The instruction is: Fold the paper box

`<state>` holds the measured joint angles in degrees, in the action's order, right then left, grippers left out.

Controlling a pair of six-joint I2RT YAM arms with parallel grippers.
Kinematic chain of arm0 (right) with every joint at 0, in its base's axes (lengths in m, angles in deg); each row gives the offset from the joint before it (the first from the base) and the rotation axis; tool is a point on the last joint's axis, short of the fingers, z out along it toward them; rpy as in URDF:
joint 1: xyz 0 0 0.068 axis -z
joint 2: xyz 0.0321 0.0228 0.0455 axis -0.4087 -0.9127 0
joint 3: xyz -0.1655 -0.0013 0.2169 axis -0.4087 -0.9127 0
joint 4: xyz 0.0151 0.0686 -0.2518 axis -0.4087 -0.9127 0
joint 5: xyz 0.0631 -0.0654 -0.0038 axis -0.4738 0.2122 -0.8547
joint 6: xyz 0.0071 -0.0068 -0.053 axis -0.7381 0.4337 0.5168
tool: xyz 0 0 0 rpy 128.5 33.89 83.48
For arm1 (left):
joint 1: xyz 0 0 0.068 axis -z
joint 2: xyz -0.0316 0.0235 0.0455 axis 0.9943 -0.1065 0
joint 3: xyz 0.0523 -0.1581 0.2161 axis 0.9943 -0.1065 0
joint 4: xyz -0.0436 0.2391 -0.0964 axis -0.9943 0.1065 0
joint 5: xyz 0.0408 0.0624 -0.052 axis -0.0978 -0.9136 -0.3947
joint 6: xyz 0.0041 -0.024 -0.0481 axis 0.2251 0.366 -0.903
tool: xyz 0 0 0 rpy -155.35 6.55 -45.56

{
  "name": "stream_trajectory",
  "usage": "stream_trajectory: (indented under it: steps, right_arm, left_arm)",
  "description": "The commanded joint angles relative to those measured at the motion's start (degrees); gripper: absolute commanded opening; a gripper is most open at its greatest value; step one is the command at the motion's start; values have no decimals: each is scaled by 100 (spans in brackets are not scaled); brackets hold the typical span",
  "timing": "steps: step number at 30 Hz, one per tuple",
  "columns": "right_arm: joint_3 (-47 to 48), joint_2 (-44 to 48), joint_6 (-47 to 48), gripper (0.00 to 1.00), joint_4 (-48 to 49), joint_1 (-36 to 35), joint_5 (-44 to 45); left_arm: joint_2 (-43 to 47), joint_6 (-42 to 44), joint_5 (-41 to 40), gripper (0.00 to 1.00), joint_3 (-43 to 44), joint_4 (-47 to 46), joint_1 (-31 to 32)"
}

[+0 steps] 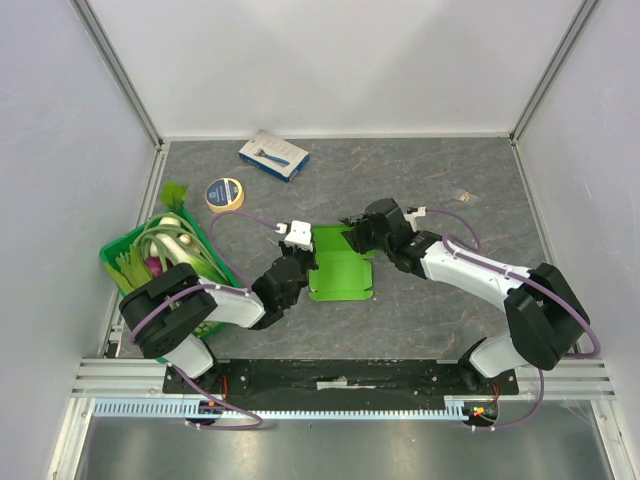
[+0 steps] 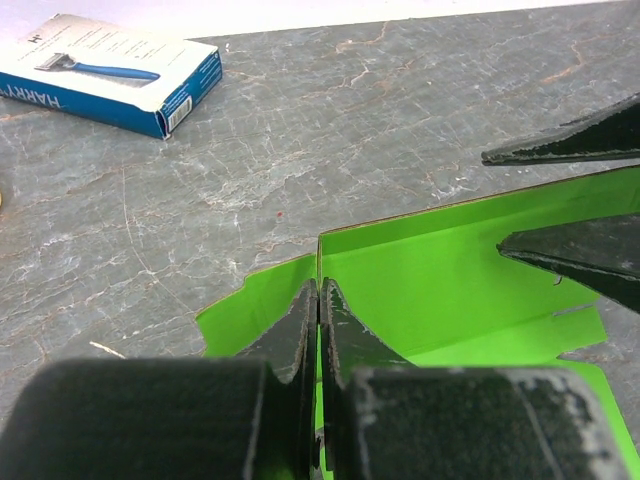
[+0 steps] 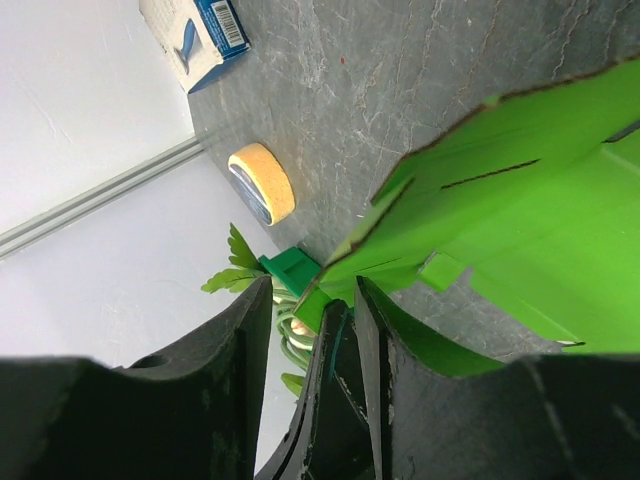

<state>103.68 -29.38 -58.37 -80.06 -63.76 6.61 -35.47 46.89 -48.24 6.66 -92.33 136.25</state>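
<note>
The lime-green paper box (image 1: 345, 275) lies part unfolded mid-table, base flat and some walls raised. My left gripper (image 1: 306, 263) is at its left side. In the left wrist view it (image 2: 319, 300) is shut on the thin upright edge of a raised wall of the box (image 2: 440, 270). My right gripper (image 1: 353, 238) is at the box's far edge. Its fingers (image 2: 575, 145) stand apart on either side of the raised back flap. In the right wrist view it (image 3: 312, 292) is open around a corner of the box (image 3: 530, 200).
A blue-and-white flat carton (image 1: 273, 155) lies at the back, also in the left wrist view (image 2: 110, 72). A yellow tape roll (image 1: 224, 193) sits left of centre. A darker green crate (image 1: 118, 256) of vegetables stands at the left edge. Grey walls enclose the table.
</note>
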Motion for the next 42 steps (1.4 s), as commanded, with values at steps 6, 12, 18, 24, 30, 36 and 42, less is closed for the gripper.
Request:
stream_trajectory:
  steps: [6,12,18,24,30,36,42]
  right_arm:
    - [477,-318,-27,43,-260,9,302]
    - [468,-345,-27,30,-252,9,355]
    - [442,-432,-71,9,-234,9,240]
    - [108,-380,-106,0,142,17,249]
    - [-568,-292,35,0,985,70,188]
    - [-1350,-178,535,0,2057,228,-6]
    - [-1931,-309,922,0,3209,281,-278]
  left_arm:
    - [-91,337,-320,2,-95,-579,108]
    - [-108,372,-372,2,-130,-675,134]
    - [-161,372,-399,2,-130,-754,143]
    - [128,-49,-224,36,-86,-211,152]
    - [1752,-1094,462,58,-534,1633,152]
    - [4272,-2166,1129,57,-1018,3889,-155]
    - [4358,-2519,2430,55,-914,4369,-1122]
